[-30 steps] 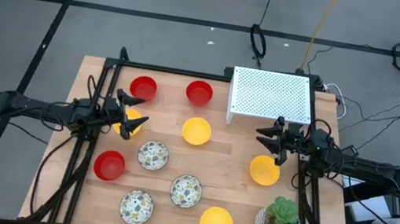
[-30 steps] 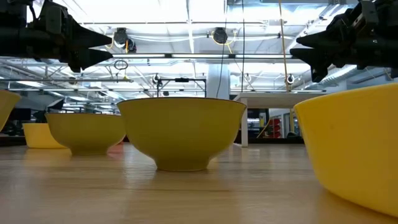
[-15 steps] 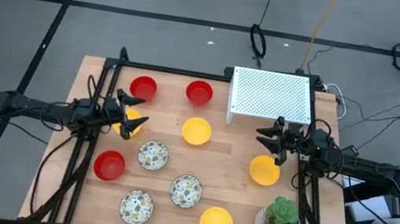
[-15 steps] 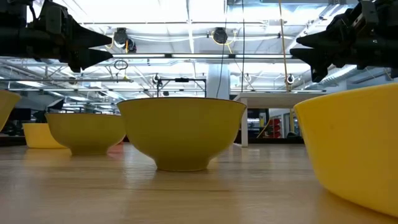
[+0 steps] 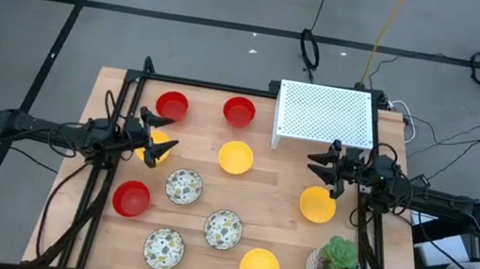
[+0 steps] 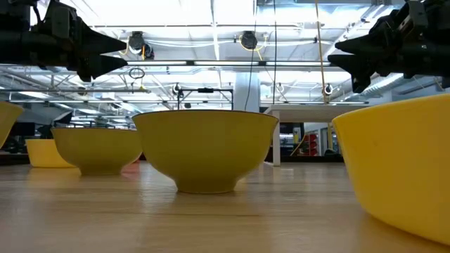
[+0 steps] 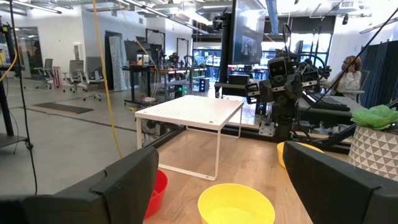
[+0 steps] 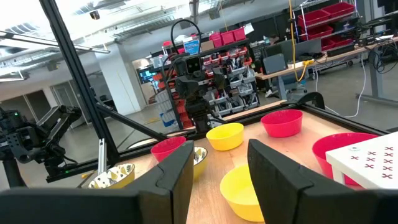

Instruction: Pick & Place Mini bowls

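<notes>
The mini bowls lie scattered over the table [image 5: 93, 227]: two red ones [image 5: 171, 105] at about eleven and twelve o'clock of the central yellow bowl [image 5: 236, 157], a third red one [image 5: 131, 198] at eight o'clock, three speckled ones [image 5: 183, 185] below the middle, a yellow bowl [image 5: 259, 268] at five o'clock and another yellow bowl [image 5: 316, 204] at four o'clock. One more yellow bowl shows only as a sliver beneath the left pincer [image 5: 154, 139]. None is held. The step in hand looks like choosing and reaching: each pincer would do well to drop straight over the rim of its nearest bowl, one finger inside and one outside, so the bowl does not skid. The left pincer hovers wide open, empty, pointing toward three o'clock, arm stretched level. The right pincer [image 5: 321, 163] hovers open and empty well above and a little behind its yellow bowl, pointing toward nine o'clock, beside the white rack [image 5: 325, 117]; the potted plant [image 5: 337, 266] sits nearby.
</notes>
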Available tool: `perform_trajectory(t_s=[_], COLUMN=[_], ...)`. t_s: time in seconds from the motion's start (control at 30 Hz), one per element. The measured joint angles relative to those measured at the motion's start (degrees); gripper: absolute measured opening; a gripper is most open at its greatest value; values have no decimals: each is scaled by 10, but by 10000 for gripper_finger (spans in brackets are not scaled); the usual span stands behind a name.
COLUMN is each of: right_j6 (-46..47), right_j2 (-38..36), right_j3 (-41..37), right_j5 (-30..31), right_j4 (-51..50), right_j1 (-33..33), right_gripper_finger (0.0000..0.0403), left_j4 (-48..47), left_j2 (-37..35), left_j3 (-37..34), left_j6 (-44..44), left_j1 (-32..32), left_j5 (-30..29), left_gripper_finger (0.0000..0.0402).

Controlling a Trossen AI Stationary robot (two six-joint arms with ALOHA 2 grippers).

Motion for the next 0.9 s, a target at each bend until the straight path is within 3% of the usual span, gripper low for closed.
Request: perform_trajectory(t_s=[0.9], right_j6=[0], right_j2=[0], right_j3=[0], right_j5=[17], right_j4=[23], right_j1=[0], right_gripper_finger=[141], left_j4=[0], left_j2=[0], left_j3=[0], left_j6=[0], left_j1=[0], left_j5=[0], left_gripper_finger=[349])
